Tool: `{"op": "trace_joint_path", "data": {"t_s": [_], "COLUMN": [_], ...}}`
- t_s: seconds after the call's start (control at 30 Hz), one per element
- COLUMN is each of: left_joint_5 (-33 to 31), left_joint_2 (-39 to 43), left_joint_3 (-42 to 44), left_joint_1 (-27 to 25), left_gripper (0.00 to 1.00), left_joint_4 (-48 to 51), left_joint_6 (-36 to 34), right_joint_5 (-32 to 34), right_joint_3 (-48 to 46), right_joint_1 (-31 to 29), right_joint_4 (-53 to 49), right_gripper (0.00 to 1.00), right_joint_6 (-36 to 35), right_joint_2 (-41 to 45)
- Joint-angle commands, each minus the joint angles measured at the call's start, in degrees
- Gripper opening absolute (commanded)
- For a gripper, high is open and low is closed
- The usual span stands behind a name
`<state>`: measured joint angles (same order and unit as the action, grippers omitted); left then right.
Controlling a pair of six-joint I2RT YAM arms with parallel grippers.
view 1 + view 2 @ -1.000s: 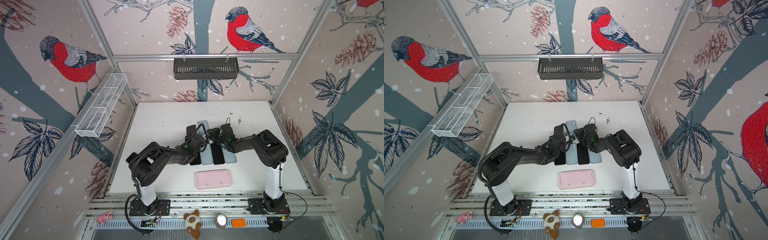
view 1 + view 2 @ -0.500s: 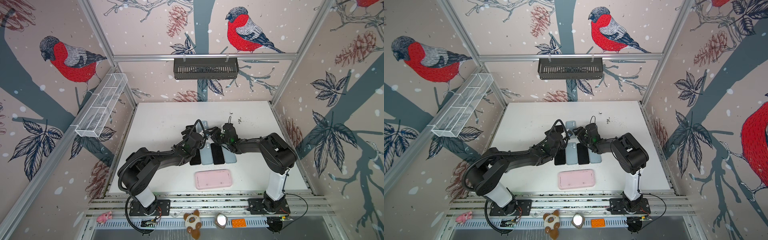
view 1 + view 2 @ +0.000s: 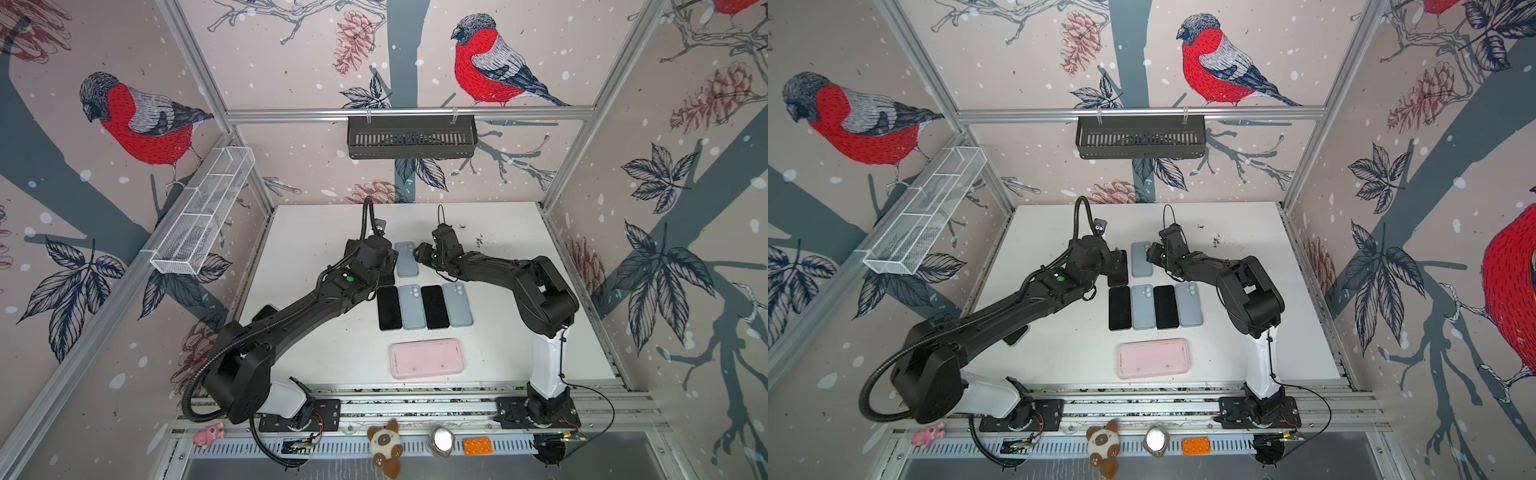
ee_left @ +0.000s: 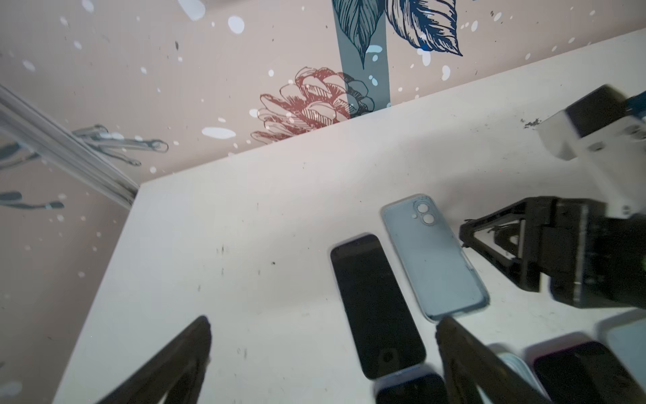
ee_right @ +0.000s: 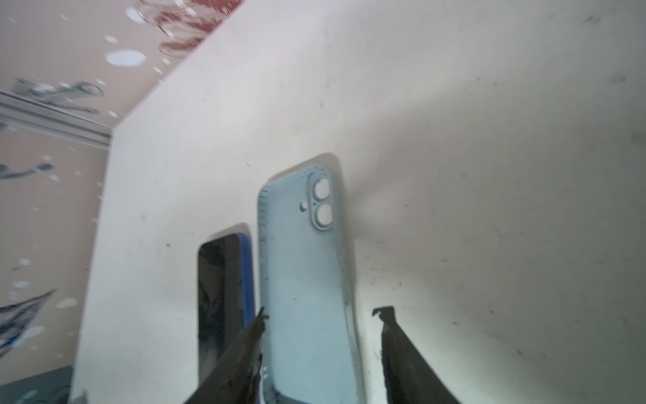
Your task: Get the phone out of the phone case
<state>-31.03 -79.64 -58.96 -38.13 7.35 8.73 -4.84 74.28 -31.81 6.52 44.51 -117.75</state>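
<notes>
Left end effector (image 4: 324,322) wider; phone (image 4: 375,304) beneath

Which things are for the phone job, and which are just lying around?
For the job: black phone, blue case beside it, left tool, right tool.
Just lying about: pink tray, cat toy, orange brick, pink pig, wire basket.

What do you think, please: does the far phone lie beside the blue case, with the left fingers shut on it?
No: the left fingers are open, holding nothing, as the left wrist view shows; the phone does lie beside the case.
</notes>
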Motion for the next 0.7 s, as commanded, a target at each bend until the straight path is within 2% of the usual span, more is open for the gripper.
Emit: {"op": "trace_joint_path", "data": {"t_s": [0.0, 0.1, 0.37, 0.67], "left_joint_5": [-0.4, -2.1, -3.1, -4.7], "left_joint_2": [4.3, 9.2, 19.3, 24.9], "left_joint_3": [1.4, 4.5, 10.4, 13.9], "left_joint_1": [0.2, 0.2, 0.2, 0.2], "left_gripper": [0.99, 0.99, 0.99, 0.99], "left_joint_4": [8.9, 11.5, 15.6, 17.8], "left_joint_6": [12.2, 15.3, 20.4, 23.1], "right_joint_5": [5.2, 5.9, 9.4, 12.5], "right_joint_3": [2.2, 3.0, 9.0, 10.4], "right_joint_1": [-0.7, -1.1, -2.8, -5.5], "right_joint_4": [-6.3, -6.3, -11.1, -12.4], "right_gripper": [0.47, 0.45, 0.27, 0.11], "right_joint_6": [-6.7, -8.2, -13.8, -18.5], "right_joint_2": [-1.5, -2.5, -6.8, -7.8]}}
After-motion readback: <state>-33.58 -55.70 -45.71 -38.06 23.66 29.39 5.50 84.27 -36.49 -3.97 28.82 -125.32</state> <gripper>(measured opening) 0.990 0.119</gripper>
